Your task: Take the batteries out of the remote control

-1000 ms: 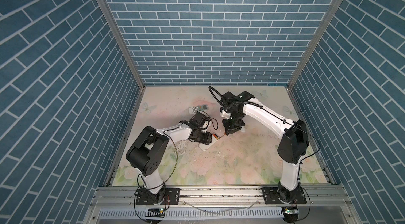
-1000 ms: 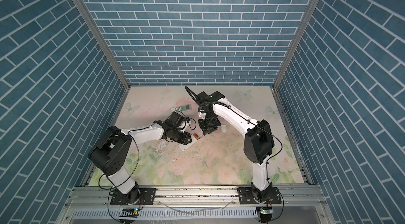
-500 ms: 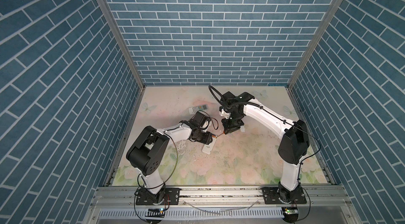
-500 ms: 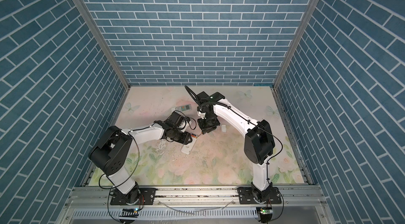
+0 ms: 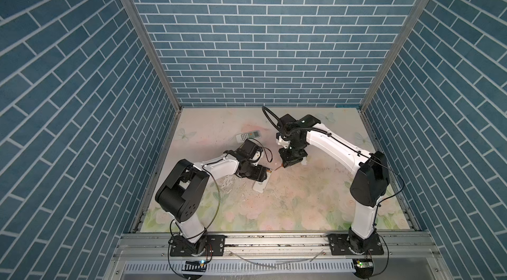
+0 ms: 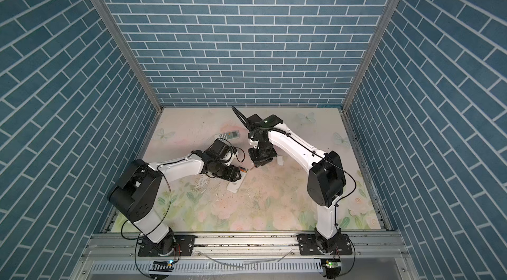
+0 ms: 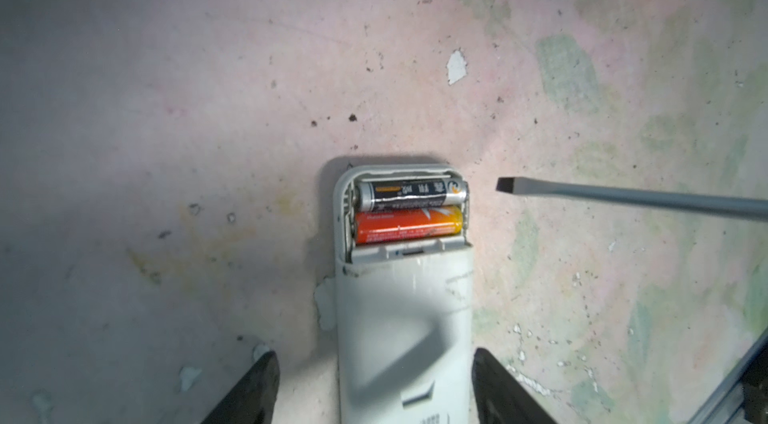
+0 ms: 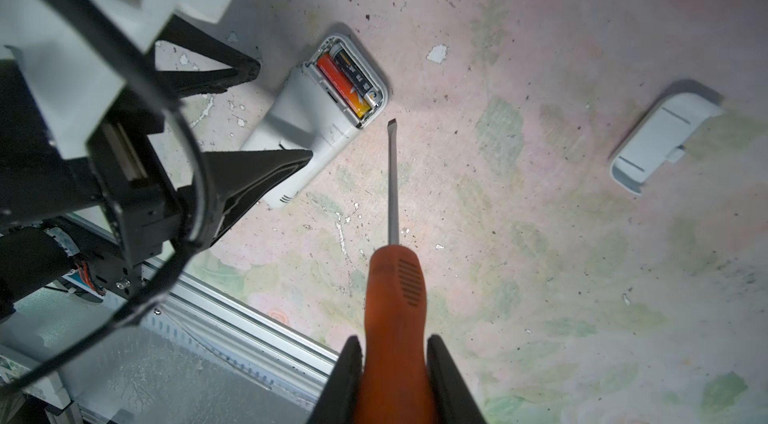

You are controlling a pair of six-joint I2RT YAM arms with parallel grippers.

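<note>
Beside the remote [image 7: 403,318], batteries [image 7: 409,210] exposed, screwdriver [image 8: 392,177] tip hovers; cover [image 8: 665,135] apart.

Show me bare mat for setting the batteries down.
Biggest bare patch: the floral mat near the front rail, in front of the white open-backed remote. The far right corner is bare too. Crowded: the middle, around the left gripper, the right gripper with its orange-handled screwdriver and the loose white battery cover.
</note>
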